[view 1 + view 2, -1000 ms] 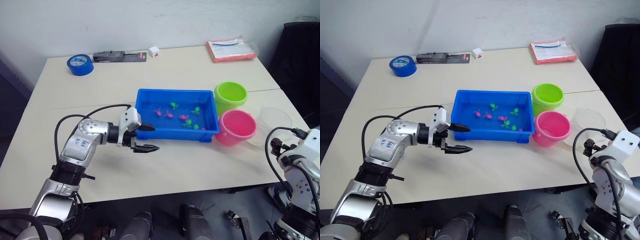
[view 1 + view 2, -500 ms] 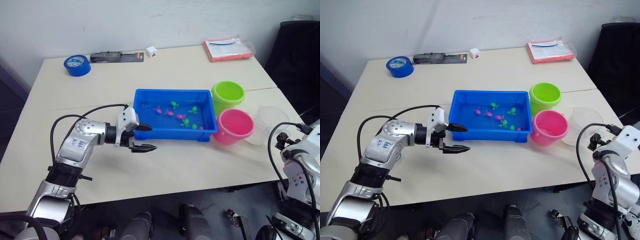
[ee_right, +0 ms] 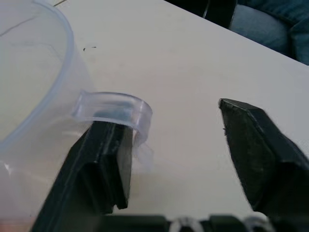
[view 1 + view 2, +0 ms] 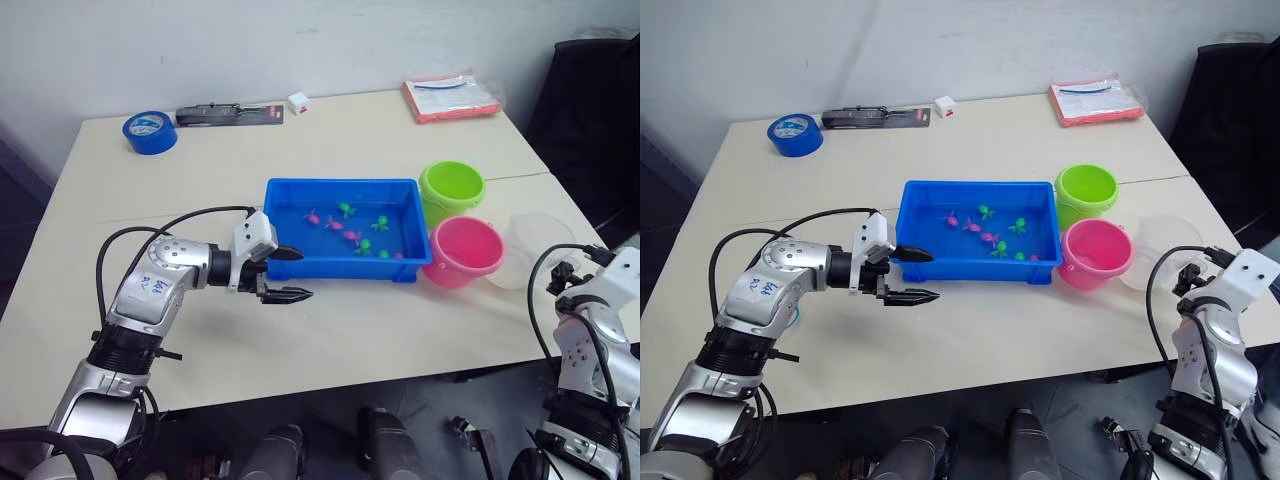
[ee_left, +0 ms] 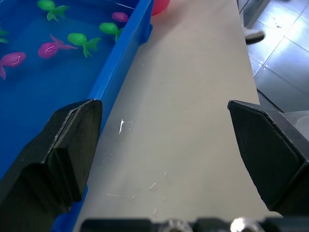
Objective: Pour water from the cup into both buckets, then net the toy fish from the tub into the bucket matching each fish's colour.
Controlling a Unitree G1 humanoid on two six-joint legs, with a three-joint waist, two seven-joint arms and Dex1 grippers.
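**Cup handle lined up, not yet pinched**

The left tool hangs spread beside the tub, at its left end. Right of the tub stand the buckets, then the cup on the counter. The right tool is spread, one finger under the handle. Thin, clear plastic: probably light, slippery, flexing; take the handle, which points away from the tub.

Blue tub of green and pink toy fish mid-table, left gripper spread open at its near-left corner, lime green bucket and pink bucket beside, clear cup rightmost
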